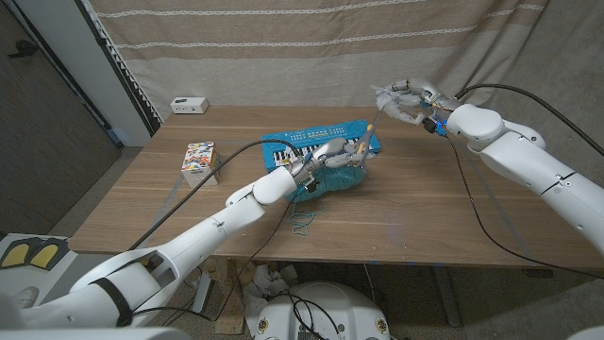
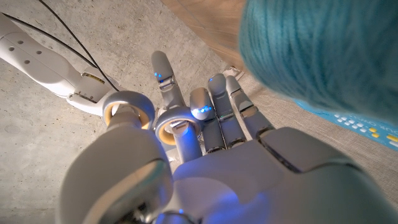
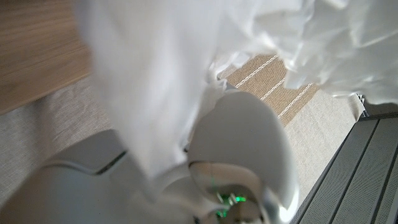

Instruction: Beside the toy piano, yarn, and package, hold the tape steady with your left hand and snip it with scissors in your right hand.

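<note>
My left hand [image 1: 332,154] hovers over the teal yarn ball [image 1: 330,179] and the blue toy piano [image 1: 316,138] at mid-table. It holds scissors with grey and orange handles among its fingers. The scissors' blades point up toward my right hand [image 1: 409,100], raised over the table's far right. That hand grips a white crumpled wad [image 3: 155,81]. The yarn [image 2: 323,50] looms close beside my left hand [image 2: 217,162].
A small colourful package [image 1: 198,158] lies on the table's left side. A white box [image 1: 189,105] sits at the back left corner. A loose loop of teal yarn [image 1: 304,222] trails toward the front edge. A striped curtain hangs behind the table [image 1: 425,217].
</note>
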### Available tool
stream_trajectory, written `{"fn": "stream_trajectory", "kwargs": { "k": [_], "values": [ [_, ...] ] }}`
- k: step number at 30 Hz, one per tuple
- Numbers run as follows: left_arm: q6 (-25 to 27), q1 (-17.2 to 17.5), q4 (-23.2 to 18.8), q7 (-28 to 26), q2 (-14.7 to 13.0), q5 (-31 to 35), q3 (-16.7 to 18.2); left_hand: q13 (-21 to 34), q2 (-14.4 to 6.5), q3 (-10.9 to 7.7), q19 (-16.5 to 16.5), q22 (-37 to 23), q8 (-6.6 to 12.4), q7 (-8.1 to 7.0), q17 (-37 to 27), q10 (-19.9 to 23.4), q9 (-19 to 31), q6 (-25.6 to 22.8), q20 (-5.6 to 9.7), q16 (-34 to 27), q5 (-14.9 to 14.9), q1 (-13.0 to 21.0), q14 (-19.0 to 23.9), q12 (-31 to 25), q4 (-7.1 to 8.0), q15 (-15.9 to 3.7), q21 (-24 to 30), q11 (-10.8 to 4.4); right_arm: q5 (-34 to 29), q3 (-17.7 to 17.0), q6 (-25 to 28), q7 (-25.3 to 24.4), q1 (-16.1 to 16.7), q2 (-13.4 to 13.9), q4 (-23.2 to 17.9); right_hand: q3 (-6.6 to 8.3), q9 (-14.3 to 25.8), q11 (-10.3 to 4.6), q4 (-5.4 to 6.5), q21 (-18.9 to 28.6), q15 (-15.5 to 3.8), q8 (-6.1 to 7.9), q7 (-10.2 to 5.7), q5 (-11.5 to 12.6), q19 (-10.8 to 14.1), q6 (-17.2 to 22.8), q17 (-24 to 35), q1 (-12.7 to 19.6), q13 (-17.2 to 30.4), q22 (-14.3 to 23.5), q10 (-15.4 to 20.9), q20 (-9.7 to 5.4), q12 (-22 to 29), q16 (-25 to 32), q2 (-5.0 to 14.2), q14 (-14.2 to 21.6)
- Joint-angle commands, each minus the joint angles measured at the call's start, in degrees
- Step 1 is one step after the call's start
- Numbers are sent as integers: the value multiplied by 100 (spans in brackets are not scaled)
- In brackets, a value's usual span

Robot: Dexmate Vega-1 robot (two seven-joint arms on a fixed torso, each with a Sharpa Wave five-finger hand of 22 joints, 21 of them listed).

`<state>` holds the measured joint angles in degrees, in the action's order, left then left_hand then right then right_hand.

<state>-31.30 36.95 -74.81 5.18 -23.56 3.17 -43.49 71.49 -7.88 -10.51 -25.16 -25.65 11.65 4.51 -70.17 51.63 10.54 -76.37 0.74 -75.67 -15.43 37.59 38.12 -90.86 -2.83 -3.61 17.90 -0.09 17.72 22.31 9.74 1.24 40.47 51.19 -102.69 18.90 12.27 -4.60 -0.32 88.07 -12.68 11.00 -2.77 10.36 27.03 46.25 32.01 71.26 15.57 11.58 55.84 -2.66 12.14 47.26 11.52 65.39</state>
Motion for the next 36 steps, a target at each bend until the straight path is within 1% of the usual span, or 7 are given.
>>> {"fn": "stream_trajectory", "kwargs": {
  "k": [1, 4, 12, 16, 18, 24, 36],
  "values": [
    [-202, 187, -103, -244, -45, -63, 117, 8, -305, -194, -10, -27, 25, 3, -28, 809, 13, 20, 42, -46, 40, 272, 55, -4, 141, -708, 52, -794, -44, 98, 111, -11, -33, -35, 37, -20, 2, -12, -24, 47, -56, -5, 1, -5, 52, 16, 6, 16, 23, 15, 45, -891, 35, 24, -27, 30],
    [-152, 241, -193, -256, -90, -63, 145, 9, -296, -230, -8, -33, 23, -9, -34, 821, 13, 32, 44, -66, 70, 263, 56, -4, 156, -710, 60, -825, -48, 111, 130, -21, -46, -52, 63, -19, 2, -10, -27, 49, -56, -4, 0, -4, 54, 19, 18, 19, 24, 16, 51, -893, 37, 38, -25, 42],
    [-101, 452, -384, -412, -147, -150, 276, 9, -272, -300, -17, -44, 21, -40, -23, 819, 13, 48, 51, -94, 135, 231, 60, 0, 193, -732, 82, -825, -40, 113, 155, -92, -49, -99, 155, -20, 2, -20, -31, 49, -55, -6, 0, -4, 54, 15, 14, 21, 24, 16, 52, -893, 36, 42, -26, 37],
    [-102, 566, -422, -491, -132, -264, 343, 8, -246, -329, -31, -51, 14, -137, -25, 808, 12, 72, 62, -111, 184, 167, 52, 2, 242, -773, 101, -896, -51, 104, 126, -125, -44, -103, 167, -20, 2, -11, -31, 46, -55, -5, 3, -4, 50, 17, 4, 20, 24, 15, 52, -891, 36, 35, -26, 27],
    [-156, 624, -421, -577, -115, -283, 384, 8, -242, -337, -33, -52, 13, -137, -28, 804, 12, 76, 66, -117, 193, 155, 47, 4, 251, -770, 104, -905, -60, 111, 128, -127, -63, -110, 184, -22, 2, 17, -29, 48, -55, -5, 2, -4, 53, 17, 9, 17, 24, 16, 61, -890, 40, 43, -25, 32],
    [-78, 681, -508, -588, -156, -301, 424, 7, -227, -371, -32, -55, 18, -151, 2, 825, 11, 75, 74, -116, 227, 121, 60, -2, 275, -777, 113, -913, -86, 150, 104, -106, -123, -144, 246, -21, 2, -5, -32, 46, -56, -4, 5, -4, 50, 20, -1, 20, 24, 15, 54, -891, 36, 37, -25, 21],
    [-179, 721, -454, -620, -138, -457, 522, 8, -196, -425, -30, -57, 21, -191, -26, 830, 10, 81, 74, -155, 276, 63, 49, 0, 308, -794, 129, -945, -121, 225, 159, -101, -256, -237, 370, -23, 2, -7, -31, 50, -55, -5, -6, -4, 53, 20, 2, 17, 25, 17, 43, -891, 31, 51, -23, 26]
  ]
}}
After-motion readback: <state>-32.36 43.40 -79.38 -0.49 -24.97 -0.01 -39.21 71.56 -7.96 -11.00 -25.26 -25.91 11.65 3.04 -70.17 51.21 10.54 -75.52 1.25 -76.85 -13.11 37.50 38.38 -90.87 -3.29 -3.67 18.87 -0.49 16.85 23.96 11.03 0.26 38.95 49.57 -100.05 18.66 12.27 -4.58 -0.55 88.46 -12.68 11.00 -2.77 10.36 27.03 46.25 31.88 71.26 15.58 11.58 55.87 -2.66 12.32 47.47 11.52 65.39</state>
